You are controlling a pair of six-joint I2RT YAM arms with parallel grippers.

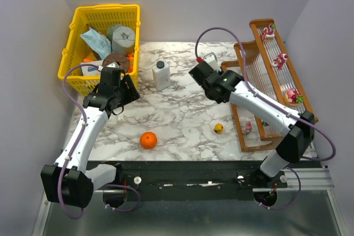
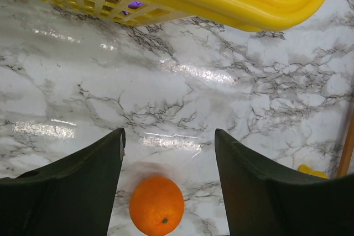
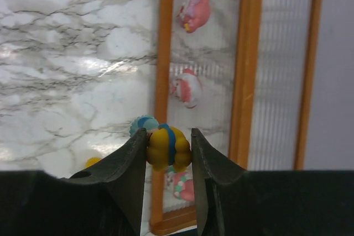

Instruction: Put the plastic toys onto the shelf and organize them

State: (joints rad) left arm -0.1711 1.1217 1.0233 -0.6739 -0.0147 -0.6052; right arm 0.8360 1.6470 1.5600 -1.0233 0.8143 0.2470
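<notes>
My right gripper (image 3: 168, 136) is shut on a small yellow toy with a blue band (image 3: 168, 148) and holds it in the air above the front rail of the brown wooden shelf (image 3: 164, 70). Pink toys (image 3: 187, 88) lie on the lowest tier below it. In the top view, three pink toys (image 1: 280, 59) sit along the shelf's top tier (image 1: 287, 75) and one (image 1: 248, 127) sits on the lowest tier. A yellow toy (image 1: 219, 128) lies on the table in front of the shelf. My left gripper (image 2: 168, 136) is open and empty beside the basket.
A yellow plastic basket (image 1: 102, 42) full of items stands at the back left. A white bottle (image 1: 161, 74) stands mid-table at the back. An orange lies near the front edge, and in the left wrist view it (image 2: 156, 205) shows below my open fingers.
</notes>
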